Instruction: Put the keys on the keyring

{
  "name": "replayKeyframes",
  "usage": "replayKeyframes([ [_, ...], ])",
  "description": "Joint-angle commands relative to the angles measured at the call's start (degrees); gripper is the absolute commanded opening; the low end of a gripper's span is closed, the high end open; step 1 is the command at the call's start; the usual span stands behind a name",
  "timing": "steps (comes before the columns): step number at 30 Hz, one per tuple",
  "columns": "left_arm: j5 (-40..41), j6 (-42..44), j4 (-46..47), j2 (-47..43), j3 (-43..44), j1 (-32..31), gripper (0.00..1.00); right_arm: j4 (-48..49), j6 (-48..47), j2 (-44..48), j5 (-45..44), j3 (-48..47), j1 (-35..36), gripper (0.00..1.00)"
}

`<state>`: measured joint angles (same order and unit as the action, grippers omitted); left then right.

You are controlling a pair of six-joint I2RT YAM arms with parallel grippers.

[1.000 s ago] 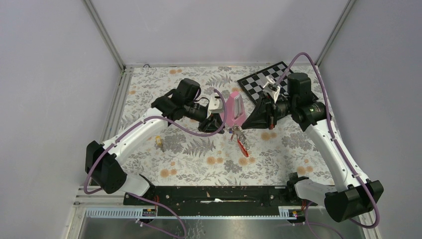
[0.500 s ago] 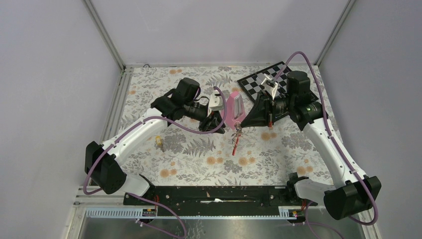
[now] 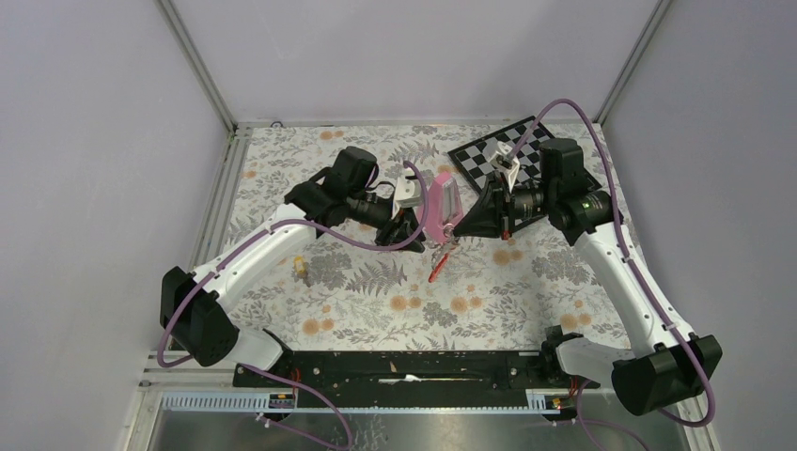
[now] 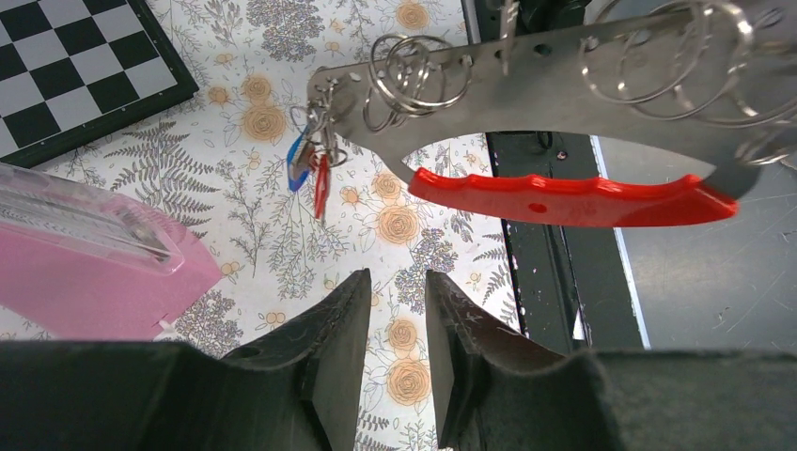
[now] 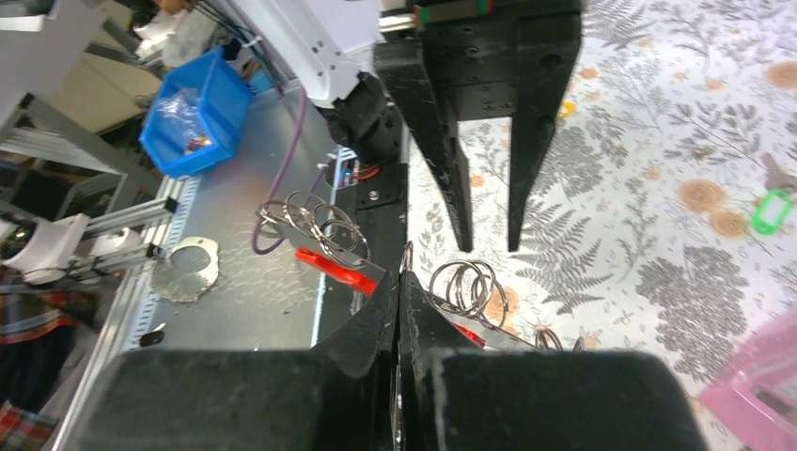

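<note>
The keyring (image 4: pixel 573 199) is a big loop with a grey metal side carrying several split rings and a red curved bar. It hangs in the air from my right gripper (image 5: pixel 399 274), which is shut on one of its split rings. From above, its red bar (image 3: pixel 435 268) dangles between both grippers. Small blue and red tagged keys (image 4: pixel 310 169) hang at its far end. My left gripper (image 4: pixel 397 282) stands open just below the ring with nothing between its fingers. A yellow-tagged key (image 3: pixel 301 271) lies on the cloth to the left. A green-tagged key (image 5: pixel 773 209) also lies on the cloth.
A pink pyramid-shaped metronome (image 3: pixel 440 207) stands right behind the two grippers. A chessboard (image 3: pixel 493 155) lies at the back right. The floral cloth (image 3: pixel 376 301) covers the table. A blue bin (image 5: pixel 193 113) sits off the table.
The right gripper has shifted a little, and the hanging keyring has swung left toward the left gripper. The left arm has stayed in place.
</note>
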<state>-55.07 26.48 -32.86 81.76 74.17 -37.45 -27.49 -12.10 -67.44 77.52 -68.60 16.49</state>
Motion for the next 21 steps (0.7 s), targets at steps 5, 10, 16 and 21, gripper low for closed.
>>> replayKeyframes([
  [5, -0.90, 0.84, 0.64, -1.43, 3.66, 0.27, 0.35, -3.31, -4.60, 2.57, -8.32, -0.72, 0.13, 0.00],
  [10, -2.03, 2.66, -3.02, -1.21, 7.50, 0.27, 0.36, -4.00, -6.75, 2.82, -9.51, 0.58, 0.12, 0.00],
  [16, -10.02, 0.96, -3.35, -0.35, 9.78, -0.25, 0.36, -1.54, -5.32, 3.08, -8.64, 3.49, -0.09, 0.00],
  [21, -9.13, 2.10, -3.32, 0.17, 10.11, -1.67, 0.38, -0.84, -4.58, 2.72, -8.02, 3.82, -0.39, 0.00],
])
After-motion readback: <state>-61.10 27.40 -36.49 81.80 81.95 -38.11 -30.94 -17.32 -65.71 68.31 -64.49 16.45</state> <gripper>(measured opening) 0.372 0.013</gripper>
